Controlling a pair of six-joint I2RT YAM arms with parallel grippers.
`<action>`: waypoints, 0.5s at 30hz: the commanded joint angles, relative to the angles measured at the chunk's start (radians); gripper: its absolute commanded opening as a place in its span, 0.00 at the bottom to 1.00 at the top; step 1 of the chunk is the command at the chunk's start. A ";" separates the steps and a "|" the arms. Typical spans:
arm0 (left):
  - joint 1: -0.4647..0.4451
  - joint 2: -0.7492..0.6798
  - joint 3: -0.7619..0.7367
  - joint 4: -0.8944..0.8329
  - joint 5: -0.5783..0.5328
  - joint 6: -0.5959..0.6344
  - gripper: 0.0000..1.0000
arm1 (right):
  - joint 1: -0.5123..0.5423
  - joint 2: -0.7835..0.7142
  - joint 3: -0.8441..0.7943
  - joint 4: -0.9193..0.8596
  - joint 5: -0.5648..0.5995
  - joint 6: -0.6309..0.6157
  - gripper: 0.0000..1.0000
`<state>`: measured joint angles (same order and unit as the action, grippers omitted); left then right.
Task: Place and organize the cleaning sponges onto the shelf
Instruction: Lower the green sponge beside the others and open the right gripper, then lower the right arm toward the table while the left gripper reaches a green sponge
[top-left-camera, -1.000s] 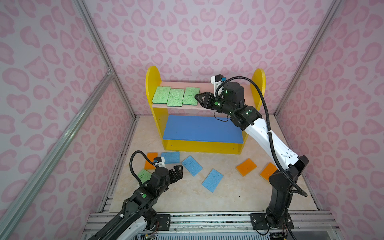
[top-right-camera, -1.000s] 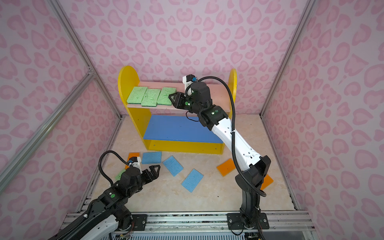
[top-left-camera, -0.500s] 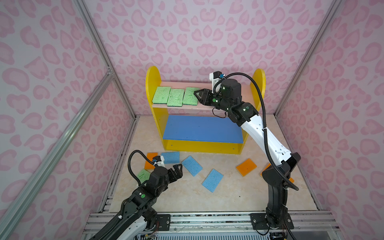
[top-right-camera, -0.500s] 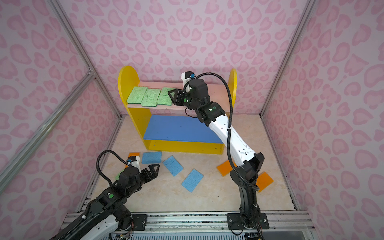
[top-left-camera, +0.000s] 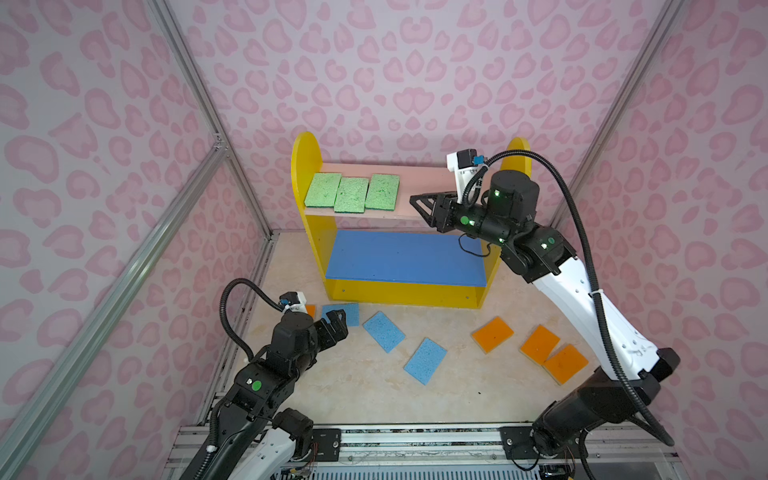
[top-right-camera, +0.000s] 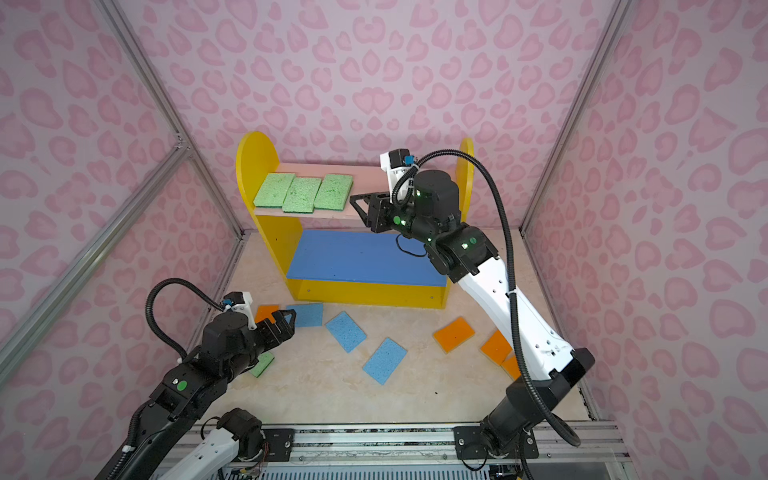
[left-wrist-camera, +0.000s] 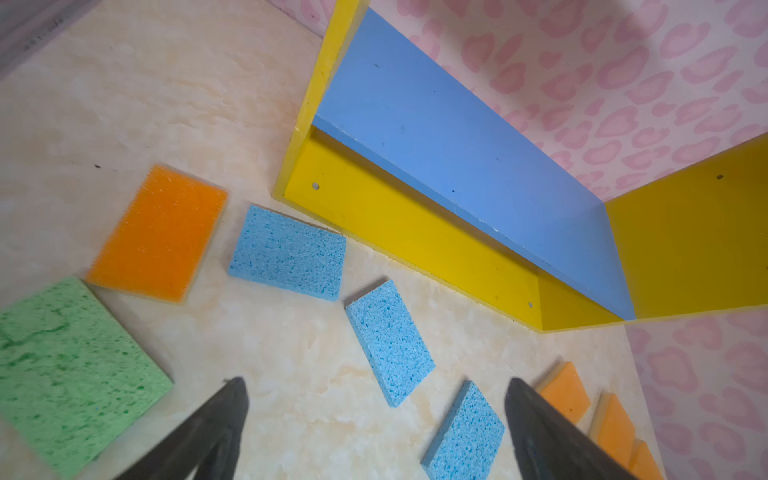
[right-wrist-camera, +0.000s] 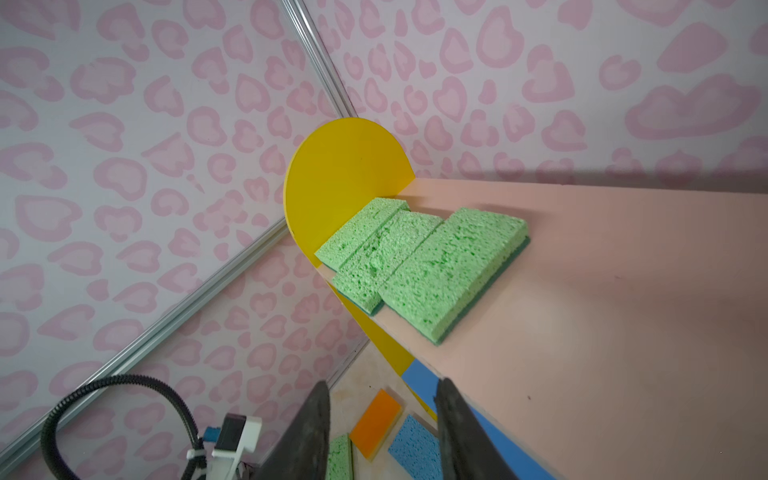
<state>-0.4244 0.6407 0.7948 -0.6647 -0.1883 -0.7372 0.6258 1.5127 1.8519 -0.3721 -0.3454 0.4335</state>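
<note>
Top views high, angled down; wrist views near; all share shelf (top-left-camera: 405, 257).

Floor green sponge (top-right-camera: 262, 362) mostly behind left arm (top-right-camera: 187, 382)

Sponges (top-left-camera: 351, 193) are showing green, blue and orange; the shelf (top-left-camera: 306, 174) yellow, pink and blue; walls (top-left-camera: 395, 62) are wearing pink spots.

Right arm (top-left-camera: 582, 299) and left arm (top-left-camera: 291, 345) look like twins: chunky black joints, white shells on the long links, little green dots, a ribbed black cable (top-left-camera: 245, 282) looping off each, plus a white camera bracket (top-left-camera: 456, 166) with a blue plug (top-left-camera: 478, 159).
</note>
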 joint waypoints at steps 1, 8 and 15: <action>0.062 0.056 0.073 -0.169 0.026 0.067 0.97 | -0.027 -0.119 -0.178 0.106 -0.054 -0.020 0.43; 0.203 0.123 0.007 -0.168 0.070 0.008 0.93 | -0.109 -0.347 -0.717 0.420 -0.129 0.187 0.43; 0.211 0.174 -0.178 -0.010 0.026 -0.089 0.93 | -0.115 -0.375 -1.005 0.591 -0.163 0.313 0.43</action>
<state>-0.2153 0.8078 0.6647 -0.7605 -0.1314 -0.7677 0.5114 1.1355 0.8963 0.0879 -0.4721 0.6750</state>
